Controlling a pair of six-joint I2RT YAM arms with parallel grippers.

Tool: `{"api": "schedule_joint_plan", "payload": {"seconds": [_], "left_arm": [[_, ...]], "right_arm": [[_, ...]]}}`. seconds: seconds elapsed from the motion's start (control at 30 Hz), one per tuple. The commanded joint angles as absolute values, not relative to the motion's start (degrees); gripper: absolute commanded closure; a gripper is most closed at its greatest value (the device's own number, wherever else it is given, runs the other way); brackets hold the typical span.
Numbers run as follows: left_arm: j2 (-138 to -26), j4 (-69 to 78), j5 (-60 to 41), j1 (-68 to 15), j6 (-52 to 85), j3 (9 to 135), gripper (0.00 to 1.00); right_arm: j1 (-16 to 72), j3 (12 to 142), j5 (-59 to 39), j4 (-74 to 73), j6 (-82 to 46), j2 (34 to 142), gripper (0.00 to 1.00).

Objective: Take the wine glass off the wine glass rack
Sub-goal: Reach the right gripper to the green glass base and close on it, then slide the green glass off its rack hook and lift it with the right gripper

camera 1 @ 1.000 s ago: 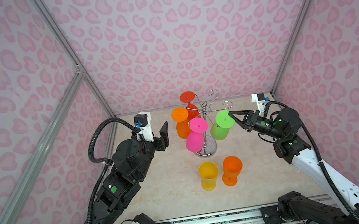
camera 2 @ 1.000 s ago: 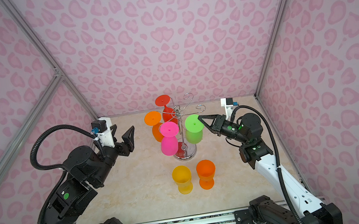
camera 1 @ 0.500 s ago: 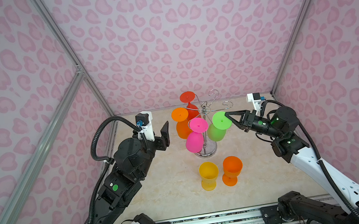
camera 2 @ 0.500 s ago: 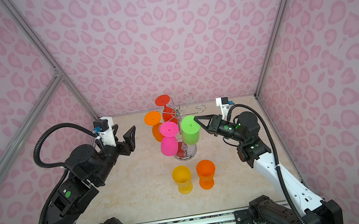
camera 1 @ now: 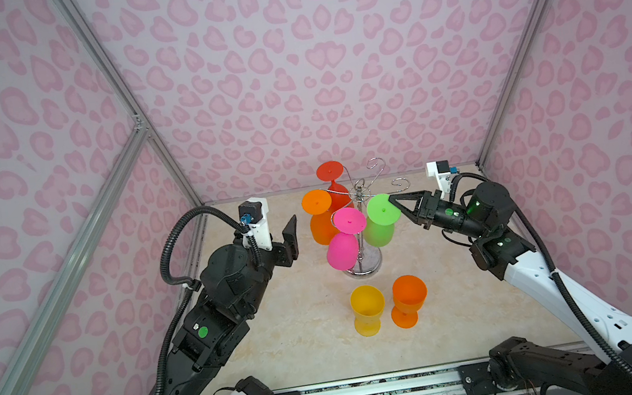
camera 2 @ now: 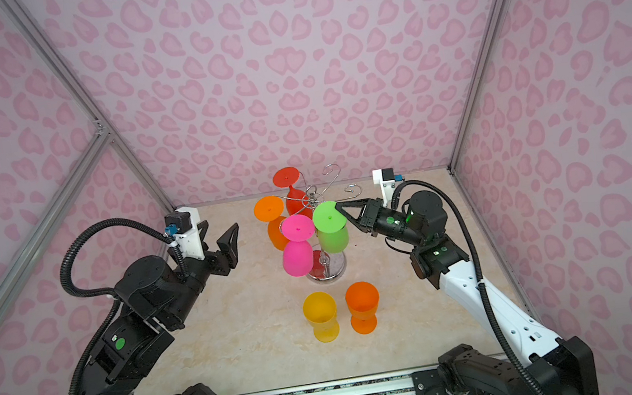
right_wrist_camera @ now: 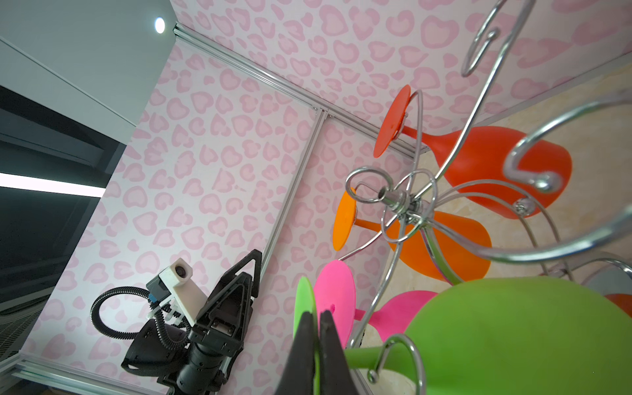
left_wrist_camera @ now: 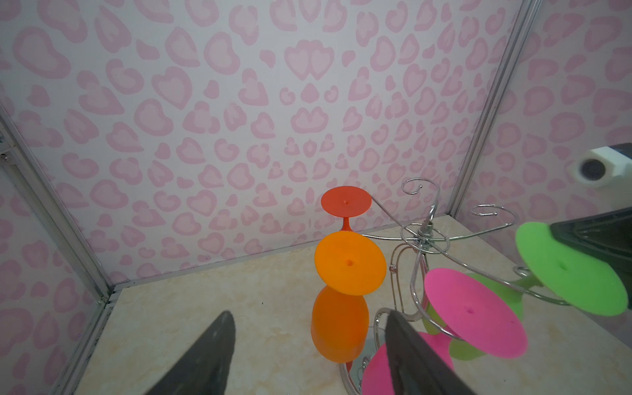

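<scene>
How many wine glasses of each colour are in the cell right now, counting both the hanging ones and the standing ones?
Red glass: 1
Orange glass: 2 (hanging, standing upright)
Pink glass: 1
Green glass: 1
Yellow glass: 1
Total: 6

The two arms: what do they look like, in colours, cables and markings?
Both arms are mostly black, with white lower links. The left arm carries a looped corrugated black cable and a round green sticker; the right arm shows green lights. Each wrist bears a white camera mount. The left gripper and right gripper have black, triangular, open-frame fingers.
</scene>
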State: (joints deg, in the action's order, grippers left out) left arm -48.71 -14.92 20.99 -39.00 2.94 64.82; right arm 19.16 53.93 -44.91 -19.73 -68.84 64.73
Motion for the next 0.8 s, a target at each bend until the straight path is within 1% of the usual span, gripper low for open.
{"api": "schedule_joint_plan", "payload": {"seconds": [0.0,0.43,0.77], "left_arm": [[-48.30,-13.27,20.83,-38.85,3.25,64.51,0.29],[-47.42,-13.82,20.59,-38.65,3.60,63.64,0.30],[-47.29,-13.98,20.40,-38.67,3.69,63.50,0.30]], "right_arm": [[19.25,54.65,-43.97,-19.98,-67.80,65.46,1.00],[19.25,56.74,-42.48,-19.35,-67.17,67.85,1.00],[17.44,57.49,-41.13,-15.81,-65.10,66.04,1.00]]}}
